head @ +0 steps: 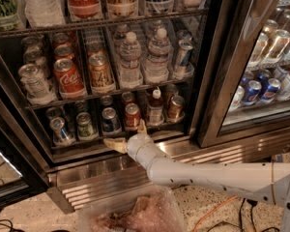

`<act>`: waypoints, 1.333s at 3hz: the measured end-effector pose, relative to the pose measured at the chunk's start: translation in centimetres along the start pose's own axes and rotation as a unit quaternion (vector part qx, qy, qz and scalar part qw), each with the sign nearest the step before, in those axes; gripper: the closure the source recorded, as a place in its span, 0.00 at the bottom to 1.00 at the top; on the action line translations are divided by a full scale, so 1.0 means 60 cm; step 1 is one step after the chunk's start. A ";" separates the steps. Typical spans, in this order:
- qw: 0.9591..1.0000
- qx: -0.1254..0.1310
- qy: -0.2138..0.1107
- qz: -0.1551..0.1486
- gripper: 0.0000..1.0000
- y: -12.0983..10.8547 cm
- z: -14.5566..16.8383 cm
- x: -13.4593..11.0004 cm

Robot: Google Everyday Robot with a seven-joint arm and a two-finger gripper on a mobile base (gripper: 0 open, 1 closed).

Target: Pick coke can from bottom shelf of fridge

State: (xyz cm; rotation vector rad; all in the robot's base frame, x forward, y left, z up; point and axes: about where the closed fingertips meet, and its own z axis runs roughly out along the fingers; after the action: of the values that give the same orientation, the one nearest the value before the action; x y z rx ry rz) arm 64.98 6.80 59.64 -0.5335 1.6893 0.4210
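The coke can (132, 115), small and red with a silver lid, stands on the bottom shelf (82, 146) of the fridge (217, 86), in the front row near the middle. My gripper (127, 136) is open just below and in front of the can, at the shelf's front rail. One finger (114, 144) points left along the rail. The other finger (142, 127) points up beside the can's lower right. The white arm reaches in from the lower right. The gripper holds nothing.
A blue can (109, 120) and a green can (85, 125) stand left of the coke can, a little bottle (155, 108) and a brown can (175, 107) to its right. A big Coca-Cola can (68, 77) and water bottles (130, 59) sit one shelf up. A plastic bin sits on the floor.
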 end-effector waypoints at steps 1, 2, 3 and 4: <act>1.000 0.024 -0.010 0.001 0.23 -0.017 0.004 -0.009; 0.999 0.035 -0.010 -0.001 0.27 -0.024 0.008 -0.008; 0.999 0.048 -0.004 -0.001 0.18 -0.029 0.013 -0.001; 0.998 0.063 -0.002 0.015 0.25 -0.042 0.017 0.006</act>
State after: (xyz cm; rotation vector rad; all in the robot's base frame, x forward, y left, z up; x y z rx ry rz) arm 67.18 5.26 59.15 -0.4161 1.7078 0.3347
